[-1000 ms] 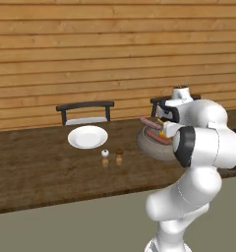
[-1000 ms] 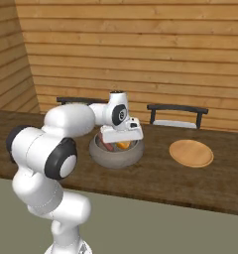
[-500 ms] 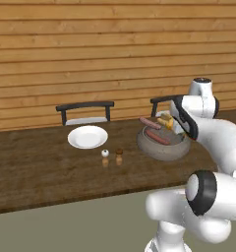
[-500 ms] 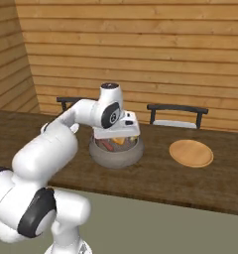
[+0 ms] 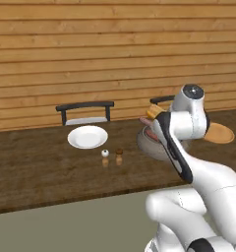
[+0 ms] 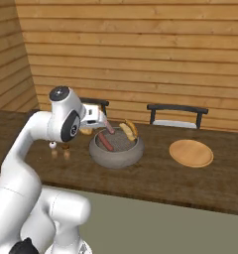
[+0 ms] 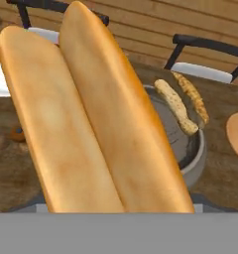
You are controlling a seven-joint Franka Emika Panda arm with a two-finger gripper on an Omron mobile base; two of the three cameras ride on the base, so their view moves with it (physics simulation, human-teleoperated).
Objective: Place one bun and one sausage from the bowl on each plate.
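Observation:
A golden bun (image 7: 91, 124) fills most of the hand view, right against the camera, and my gripper (image 6: 92, 125) is shut on it. The bun (image 5: 152, 113) hangs just above the left side of the grey bowl (image 6: 116, 155). Inside the bowl lie another bun (image 6: 129, 130) and two reddish-brown sausages (image 6: 105, 142), one leaning on the left wall. The white plate (image 5: 87, 136) sits to the left of the bowl. The wooden plate (image 6: 191, 153) sits to the bowl's right. Both plates are bare. My fingertips are hidden by the bun.
Two small shakers (image 5: 104, 153) (image 5: 119, 151) stand on the dark wooden table between the white plate and the bowl. Two dark chairs (image 6: 176, 110) stand behind the table against the plank wall. My own arm covers part of the bowl in the left base view.
The hand has risen from the bowl with the bun and shifted a little to the left, toward the white plate. The arm's elbow has swung around.

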